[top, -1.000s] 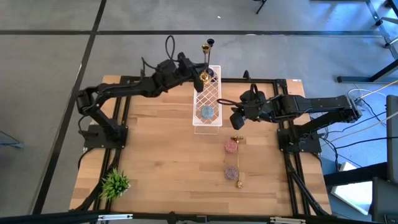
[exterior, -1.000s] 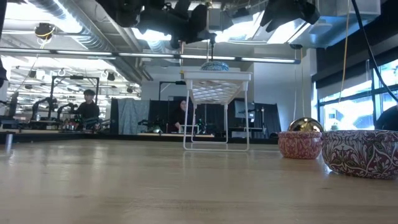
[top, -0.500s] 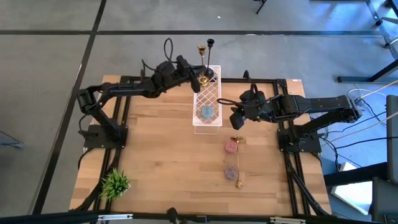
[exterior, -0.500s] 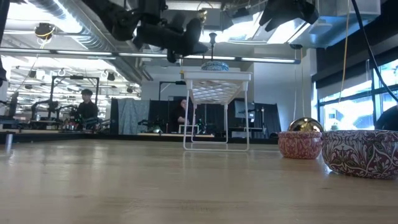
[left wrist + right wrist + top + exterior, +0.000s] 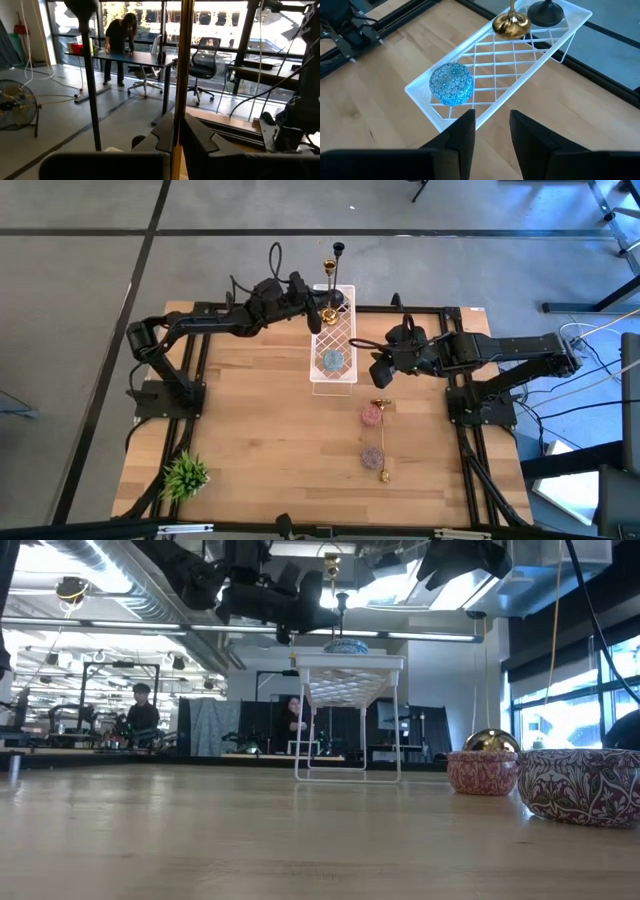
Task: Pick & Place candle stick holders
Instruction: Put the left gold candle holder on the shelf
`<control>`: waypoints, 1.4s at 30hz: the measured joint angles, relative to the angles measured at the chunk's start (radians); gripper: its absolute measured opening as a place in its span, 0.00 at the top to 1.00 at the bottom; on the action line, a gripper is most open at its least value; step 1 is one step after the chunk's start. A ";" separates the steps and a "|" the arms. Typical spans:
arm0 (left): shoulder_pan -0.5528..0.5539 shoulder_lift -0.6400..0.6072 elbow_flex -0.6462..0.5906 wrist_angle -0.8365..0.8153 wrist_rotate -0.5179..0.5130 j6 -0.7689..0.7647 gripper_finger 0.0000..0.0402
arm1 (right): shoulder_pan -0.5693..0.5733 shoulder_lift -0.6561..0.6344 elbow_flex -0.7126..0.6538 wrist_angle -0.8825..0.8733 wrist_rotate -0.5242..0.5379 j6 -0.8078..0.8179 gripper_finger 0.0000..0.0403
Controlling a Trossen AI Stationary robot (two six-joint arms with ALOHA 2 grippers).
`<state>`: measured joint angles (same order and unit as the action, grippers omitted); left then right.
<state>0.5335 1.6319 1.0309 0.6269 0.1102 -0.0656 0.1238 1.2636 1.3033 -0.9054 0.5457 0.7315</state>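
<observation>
Your gold candle stick holder (image 5: 328, 290) stands upright between the left gripper (image 5: 318, 310) fingers, clamped on its stem, base over the white wire rack (image 5: 470, 102) beside the black candle stick holder (image 5: 545, 11). Your right gripper (image 5: 491, 131) fingers stand apart, empty, near the rack's blue ball (image 5: 451, 83).

A shiny gold candle stick holder (image 5: 328, 290) stands upright over the far end of a white wire rack (image 5: 333, 340), its stem clamped in the left end effector (image 5: 318, 313), its round base just above the grid. A black candle stick holder (image 5: 339, 275) stands upright beside it on the rack. Another gold holder (image 5: 383, 466) lies flat on the worktop (image 5: 250, 430).
</observation>
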 joint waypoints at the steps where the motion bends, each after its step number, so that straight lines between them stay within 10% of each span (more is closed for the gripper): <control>1: 0.000 0.006 0.000 0.004 0.003 0.001 0.97 | 0.000 0.000 0.000 0.000 0.000 0.000 0.69; 42: 0.050 0.025 0.000 -0.006 0.038 0.043 0.97 | 0.000 0.000 0.000 0.028 -0.023 -0.014 0.69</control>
<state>0.5835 1.6566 1.0309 0.6213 0.1479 -0.0231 0.1234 1.2640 1.3033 -0.8776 0.5228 0.7174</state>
